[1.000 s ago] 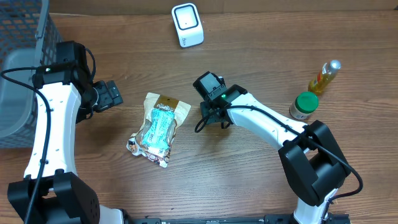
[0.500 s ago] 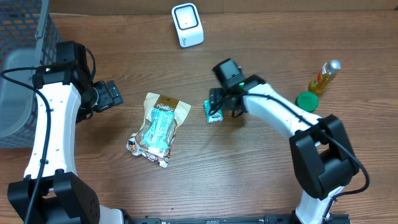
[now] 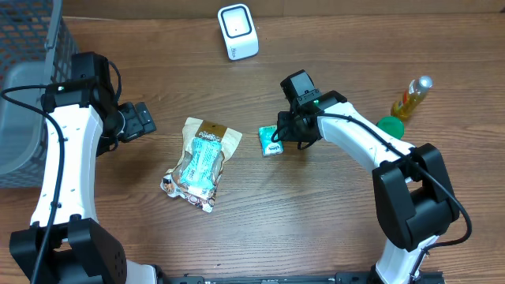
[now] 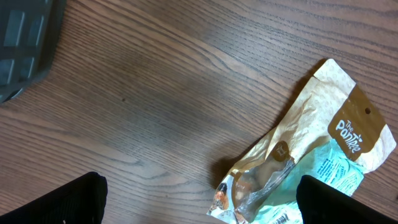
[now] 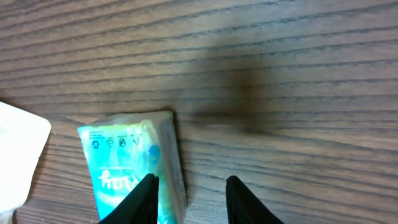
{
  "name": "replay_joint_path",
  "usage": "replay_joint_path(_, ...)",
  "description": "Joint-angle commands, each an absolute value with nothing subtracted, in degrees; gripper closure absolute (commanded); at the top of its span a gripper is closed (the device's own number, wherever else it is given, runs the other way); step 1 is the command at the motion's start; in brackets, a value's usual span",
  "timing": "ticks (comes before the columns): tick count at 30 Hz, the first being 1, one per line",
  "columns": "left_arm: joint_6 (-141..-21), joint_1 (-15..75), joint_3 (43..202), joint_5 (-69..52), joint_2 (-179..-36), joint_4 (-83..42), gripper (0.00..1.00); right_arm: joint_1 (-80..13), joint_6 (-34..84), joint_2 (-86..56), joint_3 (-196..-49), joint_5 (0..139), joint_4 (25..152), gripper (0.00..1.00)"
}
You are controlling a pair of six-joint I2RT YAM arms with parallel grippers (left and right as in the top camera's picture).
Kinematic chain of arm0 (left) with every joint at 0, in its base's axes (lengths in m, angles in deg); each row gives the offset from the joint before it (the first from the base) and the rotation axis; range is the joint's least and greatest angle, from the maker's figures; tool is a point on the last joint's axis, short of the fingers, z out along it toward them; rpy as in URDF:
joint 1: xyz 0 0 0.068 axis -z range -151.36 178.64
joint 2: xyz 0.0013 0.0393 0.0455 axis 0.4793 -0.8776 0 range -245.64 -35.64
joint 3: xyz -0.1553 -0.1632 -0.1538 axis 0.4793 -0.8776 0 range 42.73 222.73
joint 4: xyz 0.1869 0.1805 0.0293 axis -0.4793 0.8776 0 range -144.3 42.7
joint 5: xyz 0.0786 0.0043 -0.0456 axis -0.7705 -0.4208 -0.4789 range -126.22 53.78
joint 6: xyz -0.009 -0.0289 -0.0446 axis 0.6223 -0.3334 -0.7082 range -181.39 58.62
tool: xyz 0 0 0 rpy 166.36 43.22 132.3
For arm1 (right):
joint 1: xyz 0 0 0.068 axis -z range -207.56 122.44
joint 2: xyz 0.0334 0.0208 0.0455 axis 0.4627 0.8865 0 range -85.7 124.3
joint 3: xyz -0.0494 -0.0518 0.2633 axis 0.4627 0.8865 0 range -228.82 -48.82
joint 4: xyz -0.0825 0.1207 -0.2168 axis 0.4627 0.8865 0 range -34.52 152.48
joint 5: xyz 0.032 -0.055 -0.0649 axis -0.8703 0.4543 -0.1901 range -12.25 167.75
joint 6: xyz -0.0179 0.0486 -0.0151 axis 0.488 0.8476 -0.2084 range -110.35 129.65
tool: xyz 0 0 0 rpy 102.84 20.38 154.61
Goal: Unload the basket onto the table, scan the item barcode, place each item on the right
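Overhead, the small teal foil packet (image 3: 271, 140) is lying on the wooden worktop (image 3: 316, 213), five o'clock of the white boxy scanner (image 3: 237, 31), with the right claw (image 3: 286, 136) hovering at its three o'clock. Left wrist: the left claw (image 4: 205, 202) is gaping, released. Right wrist: its fingers (image 5: 148, 198) are parted but closing, one overlapping the packet.

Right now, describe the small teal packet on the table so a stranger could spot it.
On the wooden table, find the right gripper near the middle. The small teal packet lies flat at its fingertips, far smaller than the tan-and-teal snack pouch to its left.
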State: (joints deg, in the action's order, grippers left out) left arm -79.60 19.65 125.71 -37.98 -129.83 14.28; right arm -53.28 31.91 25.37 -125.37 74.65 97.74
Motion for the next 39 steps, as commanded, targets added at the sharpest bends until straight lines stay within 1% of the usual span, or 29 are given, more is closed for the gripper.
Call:
replay_joint_path(1, -79.6, 19.7, 126.0, -38.1, -130.0, 14.2, 0.00, -53.5, 31.7, 25.3, -125.3, 73.5, 98.1, 0.67)
replay_joint_path(12, -79.6, 19.7, 126.0, -38.1, -130.0, 14.2, 0.00, -53.5, 31.8, 25.3, -125.3, 72.1, 100.9, 0.68)
replay_joint_path(14, -79.6, 19.7, 126.0, -38.1, -130.0, 14.2, 0.00, -53.5, 31.8, 25.3, -125.3, 72.1, 101.3, 0.72)
replay_joint_path(15, -79.6, 19.7, 126.0, -38.1, -130.0, 14.2, 0.01, -53.5, 31.8, 25.3, -125.3, 72.1, 101.7, 0.77)
replay_joint_path(18, -79.6, 19.7, 126.0, -38.1, -130.0, 14.2, 0.00, -53.5, 31.8, 25.3, -125.0, 72.1, 102.2, 0.89)
replay_joint_path(21, -79.6, 19.7, 126.0, -38.1, -130.0, 14.3, 0.00, -53.5, 31.8, 25.3, -124.1, 72.1, 101.5, 0.93)
replay_joint_path(26, -79.6, 19.7, 126.0, -38.1, -130.0, 14.2, 0.00, -53.5, 31.8, 25.3, -121.6, 72.1, 98.6, 0.93)
replay_joint_path(33, -79.6, 19.7, 126.0, -38.1, -130.0, 14.2, 0.00, -53.6, 31.8, 25.3, -121.1, 72.0, 98.3, 0.93)
replay_joint_path(37, -79.6, 19.7, 126.0, -38.1, -130.0, 14.3, 0.00, -53.6, 31.5, 25.3, -121.1, 69.3, 98.3, 0.93)
replay_joint_path(39, -79.6, 19.7, 126.0, -38.1, -130.0, 14.3, 0.01, -53.6, 28.9, 25.3, -121.1, 66.7, 98.2, 0.93)
